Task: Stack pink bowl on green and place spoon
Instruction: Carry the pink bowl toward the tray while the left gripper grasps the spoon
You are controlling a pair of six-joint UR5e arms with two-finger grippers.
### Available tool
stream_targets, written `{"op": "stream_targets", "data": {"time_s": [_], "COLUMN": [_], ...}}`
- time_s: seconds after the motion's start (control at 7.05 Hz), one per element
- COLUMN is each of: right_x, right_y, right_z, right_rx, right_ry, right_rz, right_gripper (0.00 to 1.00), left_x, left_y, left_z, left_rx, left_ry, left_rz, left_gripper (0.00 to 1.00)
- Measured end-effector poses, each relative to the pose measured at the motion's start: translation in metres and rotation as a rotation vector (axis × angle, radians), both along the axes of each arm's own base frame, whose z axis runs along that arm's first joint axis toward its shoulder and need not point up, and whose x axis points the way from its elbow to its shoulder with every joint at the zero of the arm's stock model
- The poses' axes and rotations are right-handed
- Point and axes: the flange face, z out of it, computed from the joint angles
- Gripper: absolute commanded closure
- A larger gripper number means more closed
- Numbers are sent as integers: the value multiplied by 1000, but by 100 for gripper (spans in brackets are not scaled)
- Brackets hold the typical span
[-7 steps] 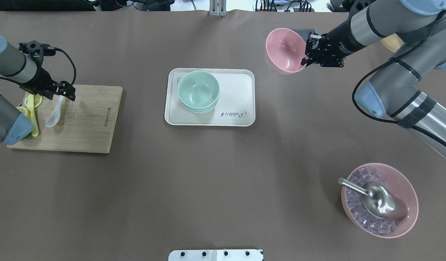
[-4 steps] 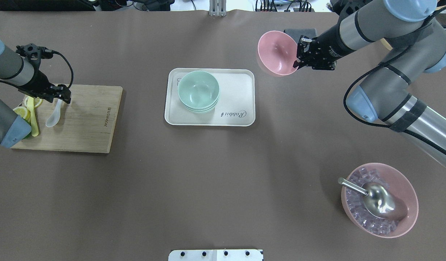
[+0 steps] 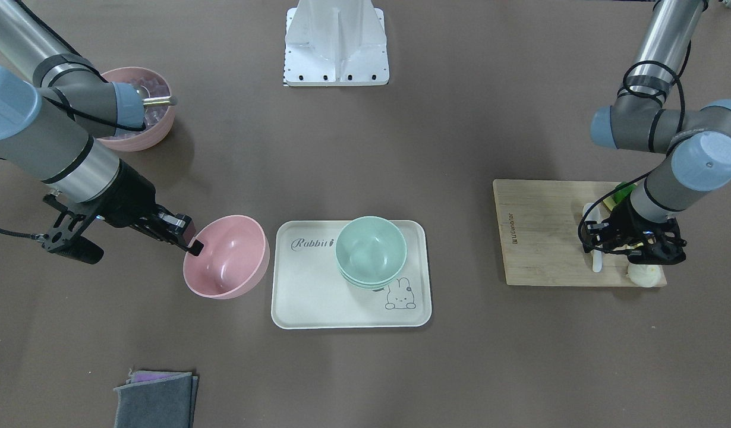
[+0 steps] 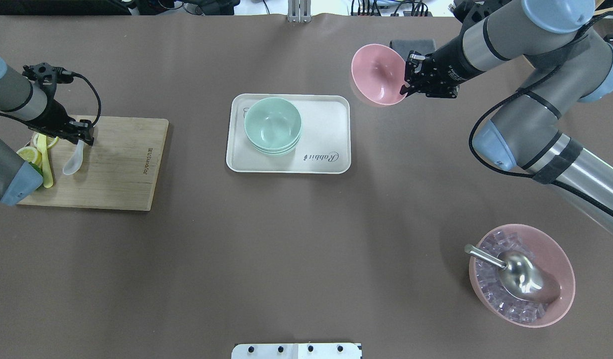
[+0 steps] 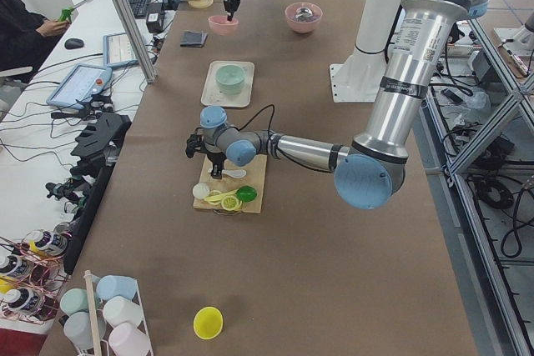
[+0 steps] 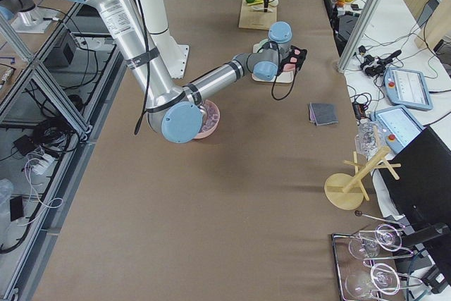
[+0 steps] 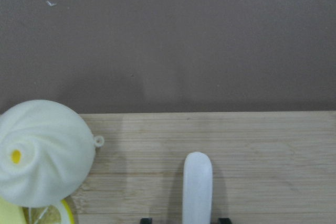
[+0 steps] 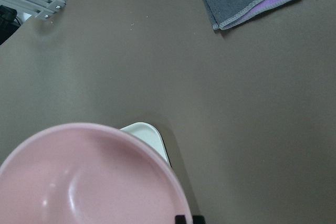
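1. The right end effector (image 4: 404,90) is clamped on the rim of the pink bowl (image 4: 378,75), one finger inside and one outside.
2. The pink bowl is tilted, with its opening turned toward the arm. It sits just beside a corner of the tray (image 4: 331,112), not over it.
3. In the right wrist view the tray corner (image 8: 149,134) shows past the bowl's rim (image 8: 94,182).
4. The green bowls (image 4: 272,124) are stacked on the tray, toward one end, near the middle of the desk (image 4: 286,239).
5. The left end effector (image 4: 82,137) is low over the cutting board (image 4: 122,169). Its jaws are apart and straddle the handle of the white spoon (image 7: 197,187), with a gap on each side.
6. The spoon (image 4: 73,160) lies flat on the board.
7. A white bun (image 7: 42,166) and lemon slices (image 4: 30,154) lie beside it.
8. An ice bowl (image 4: 560,299) with a metal scoop (image 4: 521,274) stands well apart, near the right arm's base.
9. A folded grey cloth (image 3: 157,398) lies on the desk.
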Motion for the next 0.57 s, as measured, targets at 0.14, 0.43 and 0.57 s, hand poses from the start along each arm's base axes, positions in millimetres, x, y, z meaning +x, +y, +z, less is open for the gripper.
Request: {"op": "stream_targets", "data": {"time_s": [0.14,0.43,0.57], "right_x": [0,-2,-2], "right_y": [0,-1,-1], "right_z": [-1,-9,-13], "right_rx": [-1,-1,3], "right_ry": [-1,-9,-14], "right_rz": [2,6,7], "right_gripper": [100,100,100], "left_x": [0,0,-6], "left_y": [0,1,1], "left_z": [0,-6,-25], "left_rx": [0,6,15], "left_ry": [0,9,43], "left_rz": [1,5,9], "left_gripper": [100,100,100]}}
